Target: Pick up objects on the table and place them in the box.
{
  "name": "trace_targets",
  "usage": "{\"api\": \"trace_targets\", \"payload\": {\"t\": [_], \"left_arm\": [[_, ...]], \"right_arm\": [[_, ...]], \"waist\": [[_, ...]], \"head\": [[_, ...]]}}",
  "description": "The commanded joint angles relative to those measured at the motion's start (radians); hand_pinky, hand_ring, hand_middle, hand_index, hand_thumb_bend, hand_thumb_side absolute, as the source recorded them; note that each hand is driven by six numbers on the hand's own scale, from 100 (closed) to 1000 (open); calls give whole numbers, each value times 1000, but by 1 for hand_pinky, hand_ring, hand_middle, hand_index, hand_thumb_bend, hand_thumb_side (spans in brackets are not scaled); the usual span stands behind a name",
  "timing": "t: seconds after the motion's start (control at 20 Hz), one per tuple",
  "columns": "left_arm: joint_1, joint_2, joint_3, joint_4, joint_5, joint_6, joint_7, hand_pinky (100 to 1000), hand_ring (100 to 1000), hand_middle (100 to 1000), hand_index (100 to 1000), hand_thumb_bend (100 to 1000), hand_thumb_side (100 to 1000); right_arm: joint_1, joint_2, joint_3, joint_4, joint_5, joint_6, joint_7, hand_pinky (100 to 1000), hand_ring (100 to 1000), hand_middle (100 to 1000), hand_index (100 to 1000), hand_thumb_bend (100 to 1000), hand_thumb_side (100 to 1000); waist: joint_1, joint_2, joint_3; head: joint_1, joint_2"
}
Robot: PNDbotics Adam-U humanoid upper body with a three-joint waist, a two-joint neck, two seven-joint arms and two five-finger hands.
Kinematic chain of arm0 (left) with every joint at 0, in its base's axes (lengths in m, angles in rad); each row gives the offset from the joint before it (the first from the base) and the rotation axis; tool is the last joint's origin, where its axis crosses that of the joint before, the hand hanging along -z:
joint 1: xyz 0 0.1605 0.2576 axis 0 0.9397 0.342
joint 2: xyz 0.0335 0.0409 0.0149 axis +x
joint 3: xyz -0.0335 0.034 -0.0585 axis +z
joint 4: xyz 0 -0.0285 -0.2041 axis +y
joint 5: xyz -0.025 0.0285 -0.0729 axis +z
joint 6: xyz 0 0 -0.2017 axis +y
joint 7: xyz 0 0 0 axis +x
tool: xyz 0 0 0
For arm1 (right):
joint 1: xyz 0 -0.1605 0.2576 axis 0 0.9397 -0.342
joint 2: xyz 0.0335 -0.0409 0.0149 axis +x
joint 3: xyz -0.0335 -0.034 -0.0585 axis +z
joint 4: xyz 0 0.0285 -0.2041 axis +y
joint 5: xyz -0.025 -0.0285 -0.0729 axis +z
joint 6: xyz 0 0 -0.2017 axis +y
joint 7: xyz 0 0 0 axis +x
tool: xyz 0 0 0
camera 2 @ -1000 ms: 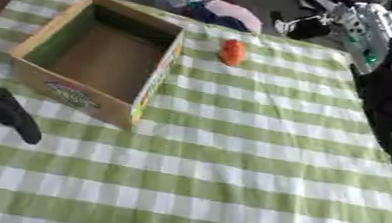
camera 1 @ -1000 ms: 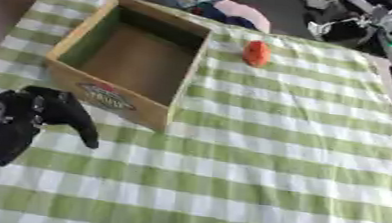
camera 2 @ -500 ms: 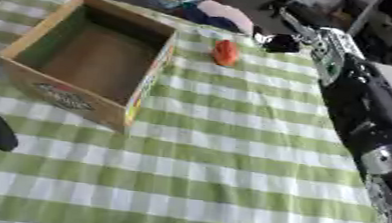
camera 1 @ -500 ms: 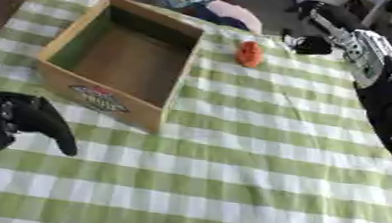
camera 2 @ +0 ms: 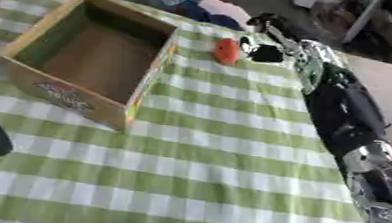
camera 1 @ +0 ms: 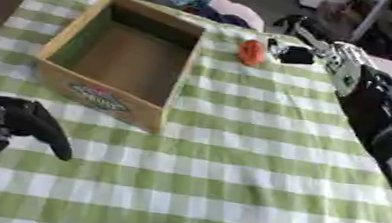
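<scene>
In the left eye view, an open cardboard box point(camera 1: 124, 63) sits on the bench point(camera 1: 228, 186), which is covered by a green and white checked cloth. The box's floor shows bare. A small orange object point(camera 1: 252, 52) lies on the cloth just beyond the box's far right corner, apart from its wall. The right hand point(camera 1: 294, 53) reaches in from the upper right and sits just beside the orange object (touching or not, I cannot tell), and its fingers are too blurred to read as released or clenched. The left hand point(camera 1: 19, 119) rests low at the left edge, fingers loosely curled, grasping nothing.

In the right eye view, only a dark finger of the left hand shows at the left edge.
</scene>
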Motion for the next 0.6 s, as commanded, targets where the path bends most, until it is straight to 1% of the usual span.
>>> {"api": "trace_targets", "payload": {"t": [0.05, 0.25, 0.3, 0.6], "left_arm": [[-14, -4, -1, -14, -1, -2, -6, 643, 619, 615, 767, 101, 882], [-14, -8, -1, -14, -3, -5, -9, 644, 620, 615, 767, 101, 884], [-14, -9, -2, -14, -4, -5, -10, 644, 620, 615, 767, 101, 886], [-14, -13, -3, -14, -10, -7, -13, 645, 620, 615, 768, 103, 893]], "right_arm": [[-20, -16, -9, 4, -1, 4, -8, 756, 787, 829, 887, 100, 743], [-20, -5, -5, 18, 3, 9, -3, 757, 788, 832, 891, 100, 771], [-19, -3, -5, 20, 8, 12, -4, 757, 789, 834, 898, 100, 792], [-15, 9, -1, 23, 73, 49, -39, 748, 786, 825, 913, 100, 793]], "waist": [[12, -14, 2], [16, -10, 7], [17, -9, 9], [20, -3, 12]], "head": [[-3, -16], [-7, -21], [-9, -23], [-19, -29]]}}
